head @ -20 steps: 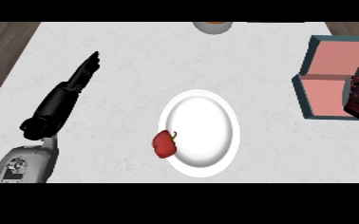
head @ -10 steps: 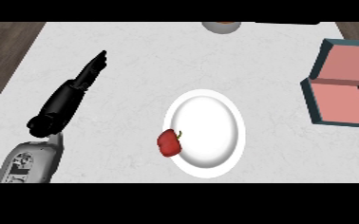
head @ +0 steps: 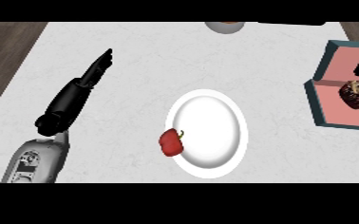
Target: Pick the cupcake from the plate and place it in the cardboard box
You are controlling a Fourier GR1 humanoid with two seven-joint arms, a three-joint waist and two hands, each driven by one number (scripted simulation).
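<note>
cupcake (head: 349, 93) upright in cardboard box (head: 324, 105), plate (head: 207, 133) nearby

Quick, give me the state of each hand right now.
Left hand: open, fingers straight, holding nothing, over the counter left of the plate.
Right hand: only a fingertip in view, over the box.

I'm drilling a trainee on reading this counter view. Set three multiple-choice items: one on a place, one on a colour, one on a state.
1. Where is the cupcake?
A. on the plate
B. in the box
C. in the left hand

2. What colour is the pepper?
A. red
B. green
C. yellow

3. How is the left hand?
A. curled round the pepper
B. straight-fingered, holding nothing
C. flat on the plate

Key: 1 B, it sits inside the box at the right edge; 2 A, red against the plate rim; 3 B, fingers extended over bare counter.
</note>
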